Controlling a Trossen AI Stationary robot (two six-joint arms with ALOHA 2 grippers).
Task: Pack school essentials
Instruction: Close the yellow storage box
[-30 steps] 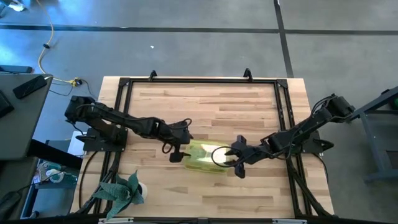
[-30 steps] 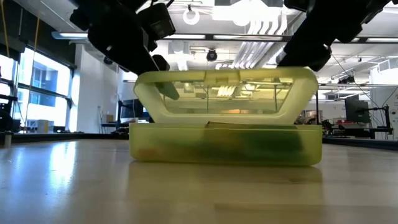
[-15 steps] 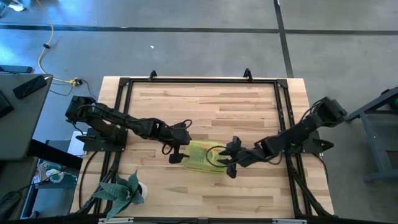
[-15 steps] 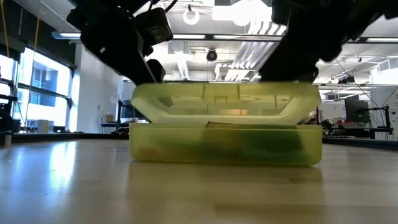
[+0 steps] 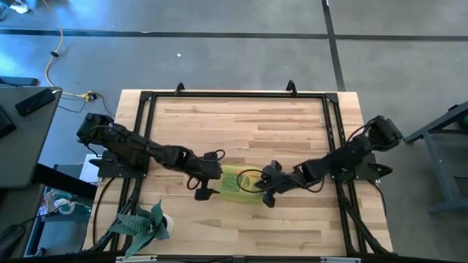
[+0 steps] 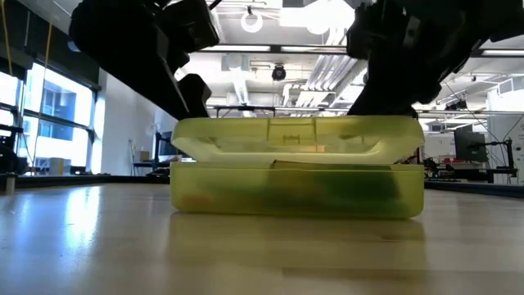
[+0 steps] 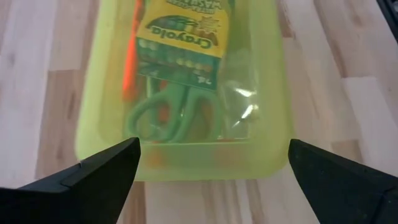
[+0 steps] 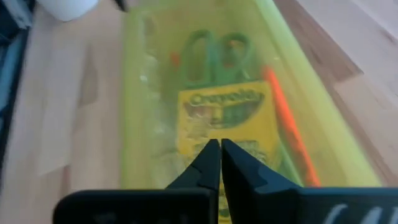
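Note:
The translucent yellow case (image 5: 240, 184) rests by its bottom on the table's near middle, its lid (image 6: 295, 135) partly open over the base (image 6: 295, 192). Through the lid I see a Crayola box (image 8: 227, 118), green-handled scissors (image 7: 168, 115) and an orange marker (image 7: 129, 59). My right gripper (image 8: 219, 155) is shut over the lid's right end (image 5: 267, 186). My left gripper (image 7: 212, 149) is open at the case's left end (image 5: 203, 183), a finger on either side; no touch shows. My right gripper bears on the top of the lid (image 8: 186, 134), near the case's right end, with its shut fingertips (image 6: 385, 106). The fingers slant down from the table's right and lie along the case. The lid is still tilted up over the base, which stays on the table.
A green leafy plant (image 5: 142, 223) and a white cup (image 5: 167, 223) stand at the near left corner. A black frame (image 5: 234, 95) runs along the table's far, left and right sides. Bare wood lies beyond the case toward the far edge.
My right gripper has shut and gone down and toward the table's left, onto the lid. The lid, raised a second ago, has swung part of the way down and still stands partly open. My left gripper has drawn slightly toward the near edge, still open.

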